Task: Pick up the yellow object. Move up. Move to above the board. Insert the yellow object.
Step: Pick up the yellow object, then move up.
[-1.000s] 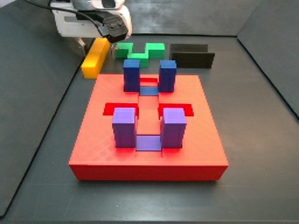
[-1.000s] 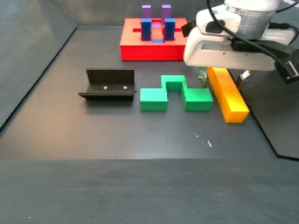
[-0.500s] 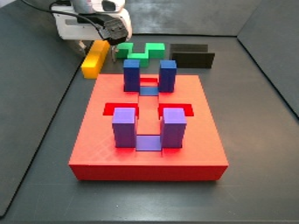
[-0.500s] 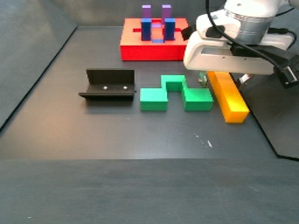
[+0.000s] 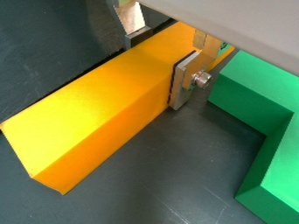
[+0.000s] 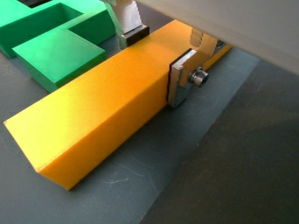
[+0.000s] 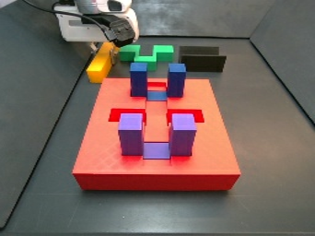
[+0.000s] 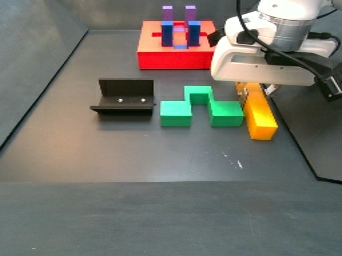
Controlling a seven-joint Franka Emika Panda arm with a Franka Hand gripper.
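**Q:** What do your wrist cameras give you?

**A:** In both wrist views my claw (image 5: pixel 149 54) straddles the long, smooth yellow-orange rectangular bar (image 5: pixel 100 109), one flat silver finger (image 5: pixel 184 80) pressed against its long side and the other finger (image 6: pixel 124 19) against the opposite side near the same end. My claw is clamped on the bar. In a wrist view the green notched block (image 5: pixel 263 114) sits just beside the bar across a narrow strip of dark surface (image 5: pixel 163 184); in a wrist view the same green block (image 6: pixel 52 39) lies on the bar's other flank as pictured.

**Q:** And the side cameras?

**A:** They show what the wrist views cannot: the whole layout. In a side view my claw (image 7: pixel 106 41) is at the far left corner, over the upper end of the yellow bar (image 7: pixel 98 64), which lies just beyond the big thick red square board (image 7: pixel 154 138) with its blue and purple upright posts. The dark L-shaped fixture (image 7: pixel 204 60) lies behind the board, next to the green block (image 7: pixel 153 53). In a side view my claw (image 8: pixel 255 88) is down at the bar's (image 8: pixel 259 115) far end; the board (image 8: pixel 177 48) is well apart at the back, and the dark L-shaped fixture (image 8: pixel 123 98) stands left of the green block (image 8: pixel 198 106). The bar rests on the surface.
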